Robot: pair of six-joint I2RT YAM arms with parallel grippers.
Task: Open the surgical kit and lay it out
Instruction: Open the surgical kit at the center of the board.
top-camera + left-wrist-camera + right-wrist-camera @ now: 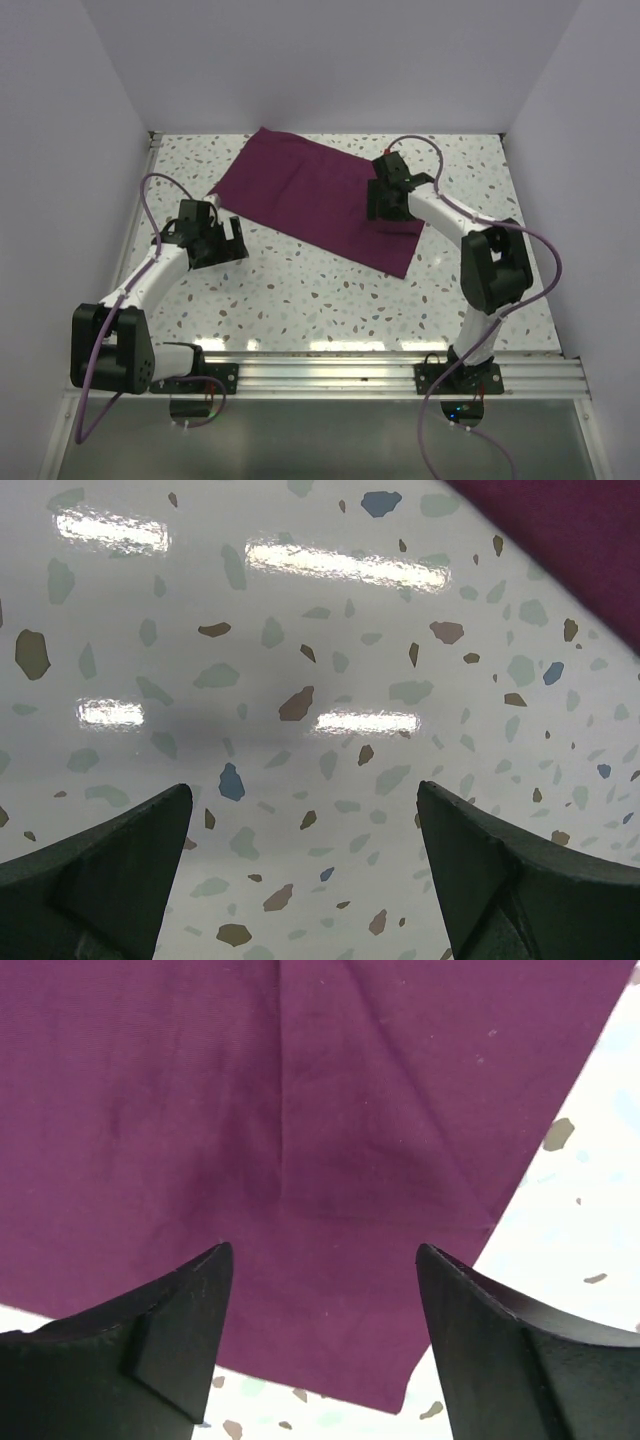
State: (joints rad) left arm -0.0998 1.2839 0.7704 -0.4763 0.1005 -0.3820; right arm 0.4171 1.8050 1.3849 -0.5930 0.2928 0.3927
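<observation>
Here, one cloth wrap (310, 200) lies spread flat. Two grippers gape wide: left gripper (233, 240) over table (300, 290), right gripper (387, 207) over wrap.

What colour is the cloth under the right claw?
Dark maroon-purple, plain, with faint fold creases. The cloth wrap shows best in the right wrist view.

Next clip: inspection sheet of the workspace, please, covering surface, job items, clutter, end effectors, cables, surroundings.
Surface: glossy speckled table.
Job's things: maroon cloth lying flat toward the far side; no tray or instruments seen.
Clutter: nothing seen.
End effectors: left end effector open over bare table; right end effector open above the cloth's right end.
Cables: purple cable looping off each arm.
Surroundings: plain walls on three sides; metal rail at near edge.
</observation>
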